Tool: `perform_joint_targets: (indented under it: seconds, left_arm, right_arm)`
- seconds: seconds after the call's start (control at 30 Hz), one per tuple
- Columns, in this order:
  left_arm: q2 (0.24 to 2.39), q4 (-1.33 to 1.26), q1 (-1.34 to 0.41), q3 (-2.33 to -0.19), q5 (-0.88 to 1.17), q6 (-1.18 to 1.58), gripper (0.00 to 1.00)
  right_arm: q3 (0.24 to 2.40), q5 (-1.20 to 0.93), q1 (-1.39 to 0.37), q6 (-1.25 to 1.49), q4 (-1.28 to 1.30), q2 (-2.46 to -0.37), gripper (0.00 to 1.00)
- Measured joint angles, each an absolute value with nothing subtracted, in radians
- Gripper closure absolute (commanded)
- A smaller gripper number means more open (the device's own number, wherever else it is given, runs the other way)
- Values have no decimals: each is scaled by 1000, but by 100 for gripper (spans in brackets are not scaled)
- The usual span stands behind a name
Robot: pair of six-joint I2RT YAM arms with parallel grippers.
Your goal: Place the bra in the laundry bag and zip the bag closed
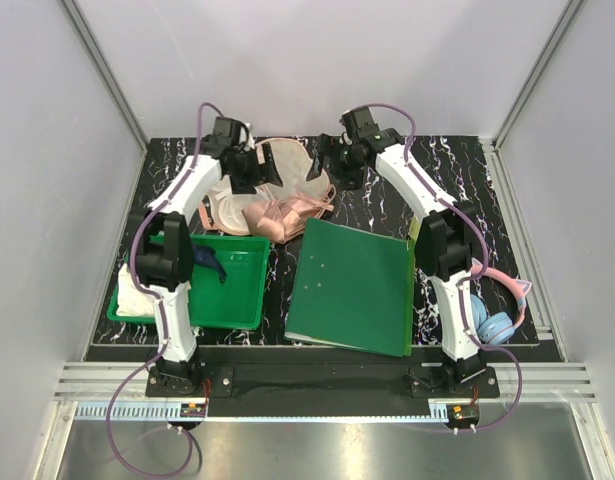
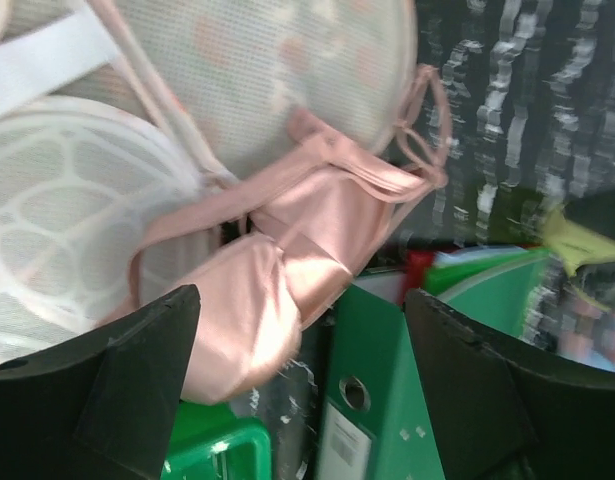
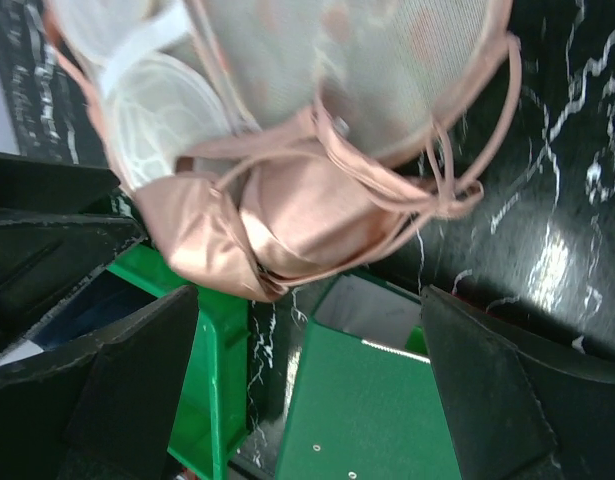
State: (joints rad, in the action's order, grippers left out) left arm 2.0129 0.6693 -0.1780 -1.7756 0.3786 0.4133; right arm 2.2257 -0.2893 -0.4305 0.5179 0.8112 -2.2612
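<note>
The laundry bag lies open at the back of the table, one mesh half beside a white latticed half. It also shows in the right wrist view. The pale pink bra lies bunched at the bag's near edge, its cups partly on the bag and its thin straps reaching past the mesh's right edge. My left gripper hangs open and empty above the bag's left side. My right gripper hangs open and empty above the bag's right side.
A green ring binder lies just in front of the bra. A green plastic bin at the front left holds a dark blue cloth and a white cloth. Pink and blue headphones lie at the right edge.
</note>
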Motion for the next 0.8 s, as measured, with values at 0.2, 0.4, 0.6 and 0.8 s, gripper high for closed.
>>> perform_joint_targets:
  seconds: [0.2,0.4,0.6,0.8]
  left_arm:
    - [2060,727,-310,-1802,141,391,14]
    - [2128,744,-391,-1839,43,366,26]
    - [2151,767,-373,-1839,-13,353,35]
    - [2154,773,-364,-1840,-48,332,44]
  right_arm:
    - [2185,-270,-429,577,868,-2264,3]
    - [2226,-250,-423,534,876,-2324,15]
    - [2230,-228,-423,444,881,-2433,27]
    - [2209,-218,-423,403,872,-2455,35]
